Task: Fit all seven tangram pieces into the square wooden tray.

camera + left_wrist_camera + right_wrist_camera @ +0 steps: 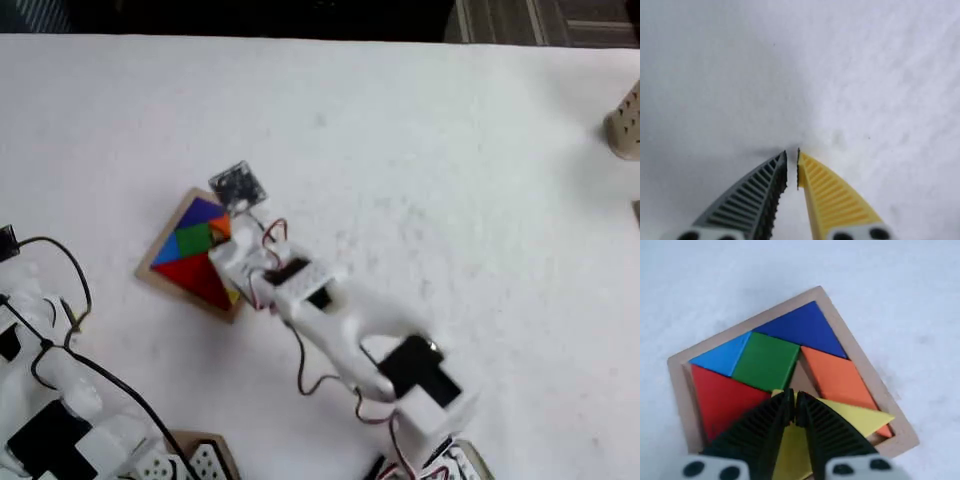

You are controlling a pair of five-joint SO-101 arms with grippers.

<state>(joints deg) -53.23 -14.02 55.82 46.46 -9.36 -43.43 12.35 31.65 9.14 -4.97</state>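
Left arm (50, 410): sits at the near left corner of the white table (450, 150), well apart from the tray.
Left gripper (792, 156): its grey and yellow fingers are drawn together to a thin slit at the tips, clasping nothing, over bare tabletop.
Tray (742, 330): lies flat left of the table's centre, turned corner-on, so one diagonal runs from the far side to the near side.
Pieces in tray: light blue triangle (722, 356), red triangle (720, 400), green square (767, 362), dark blue triangle (800, 329) and orange parallelogram (837, 380), whose long axis follows the tray's rim beside it.
Yellow triangle (855, 417): not seated; it lies tilted across the orange piece, its sharp tip pointing out toward the rim.
Right gripper (792, 396): black fingers closed almost tight, tips on the yellow triangle's edge beside the green square; whether they pinch it cannot be told.
Right arm (340, 330): stretches from the near right side to the tray.
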